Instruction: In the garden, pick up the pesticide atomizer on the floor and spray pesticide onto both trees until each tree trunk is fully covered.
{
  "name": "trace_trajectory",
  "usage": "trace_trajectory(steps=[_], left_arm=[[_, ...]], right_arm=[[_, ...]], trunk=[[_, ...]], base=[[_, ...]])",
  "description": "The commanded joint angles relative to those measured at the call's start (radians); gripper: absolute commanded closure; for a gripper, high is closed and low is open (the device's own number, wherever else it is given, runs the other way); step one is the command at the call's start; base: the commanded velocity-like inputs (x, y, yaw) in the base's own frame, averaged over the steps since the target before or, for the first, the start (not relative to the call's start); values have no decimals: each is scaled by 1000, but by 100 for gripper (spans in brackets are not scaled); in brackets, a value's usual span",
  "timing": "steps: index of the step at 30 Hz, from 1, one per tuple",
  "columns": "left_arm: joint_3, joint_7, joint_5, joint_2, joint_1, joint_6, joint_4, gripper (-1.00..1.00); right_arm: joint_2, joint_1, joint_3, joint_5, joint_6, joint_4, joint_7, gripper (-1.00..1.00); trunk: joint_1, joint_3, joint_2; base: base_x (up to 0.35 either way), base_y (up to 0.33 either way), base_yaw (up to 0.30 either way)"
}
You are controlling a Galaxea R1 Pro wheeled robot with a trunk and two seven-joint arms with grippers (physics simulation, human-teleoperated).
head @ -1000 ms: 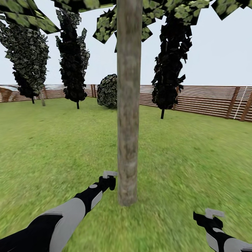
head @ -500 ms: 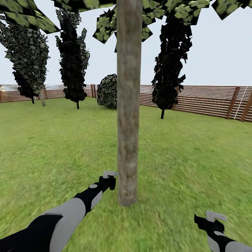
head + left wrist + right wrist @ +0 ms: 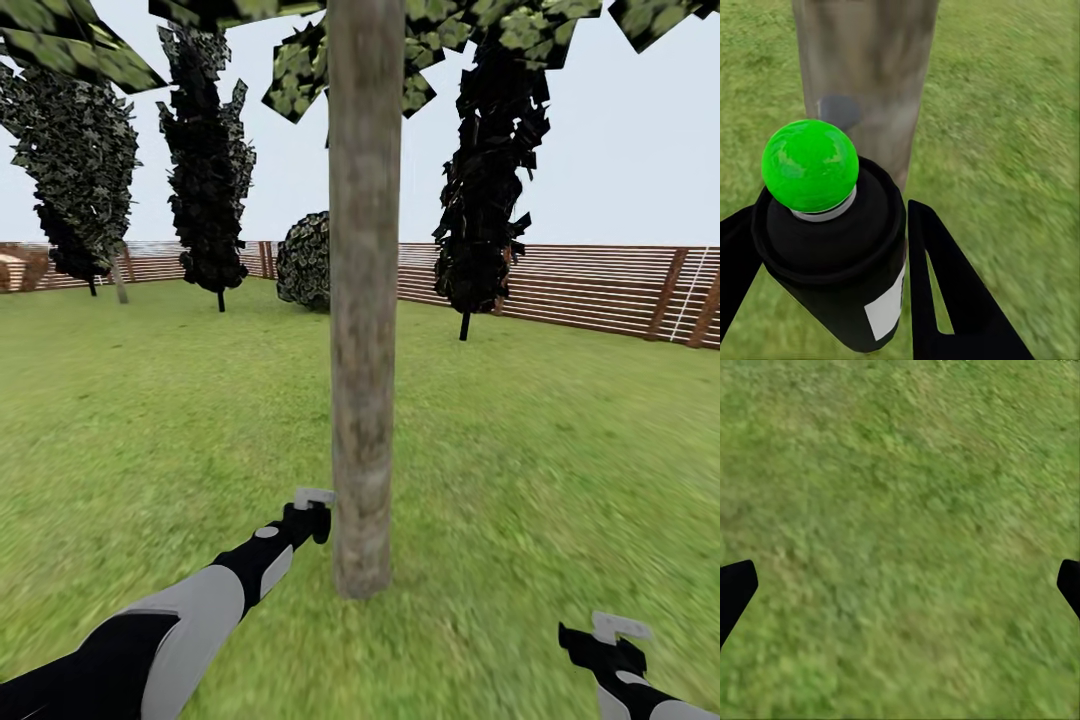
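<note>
Left end effector grasping atomizer beside tree trunk | right end effector released over lawn

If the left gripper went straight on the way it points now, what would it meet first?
Most likely the tree trunk: the left gripper, shut on the pesticide atomizer, points straight at the bark, close ahead. The exact gap is unclear.

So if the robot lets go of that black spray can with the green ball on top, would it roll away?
Probably it would roll a bit: the pesticide atomizer looks round and smooth-sided. The grass would likely stop it quickly. It looks stiff, not squashy, since the left tool pinches its sides without denting them.
</note>
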Motion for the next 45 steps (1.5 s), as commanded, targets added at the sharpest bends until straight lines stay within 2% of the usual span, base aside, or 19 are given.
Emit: trace_trajectory(steps=[1, 7, 8, 13, 38, 40, 43, 45], left_arm=[[0, 0, 0, 0, 0, 0, 0, 100], [1, 0, 0, 0, 0, 0, 0, 100], [1, -54, -6, -14, 0, 0, 7, 100], [1, -86, -7, -14, 0, 0, 8, 100], [0, -93, -5, -14, 0, -1, 7, 100], [0, -118, -5, -14, 0, -1, 6, 100], [0, -216, -4, -14, 0, 0, 5, 100], [1, -241, -3, -14, 0, 1, 5, 100]], right_arm=[[0, 0, 0, 0, 0, 0, 0, -100], [0, 1, 0, 0, 0, 0, 0, -100], [0, 1, 0, 0, 0, 0, 0, -100], [0, 1, 0, 0, 0, 0, 0, -100], [2, 1, 0, 0, 0, 0, 0, -100], [2, 1, 0, 0, 0, 0, 0, -100], [1, 1, 0, 0, 0, 0, 0, -100], [1, 1, 0, 0, 0, 0, 0, -100]], trunk=[[0, 0, 0], [0, 0, 0], [0, 0, 0], [0, 0, 0], [0, 0, 0], [0, 0, 0], [0, 0, 0], [0, 0, 0]], base=[[247, -82, 0], [27, -9, 0], [0, 0, 0], [0, 0, 0], [0, 0, 0], [0, 0, 0], [0, 0, 0], [0, 0, 0]])
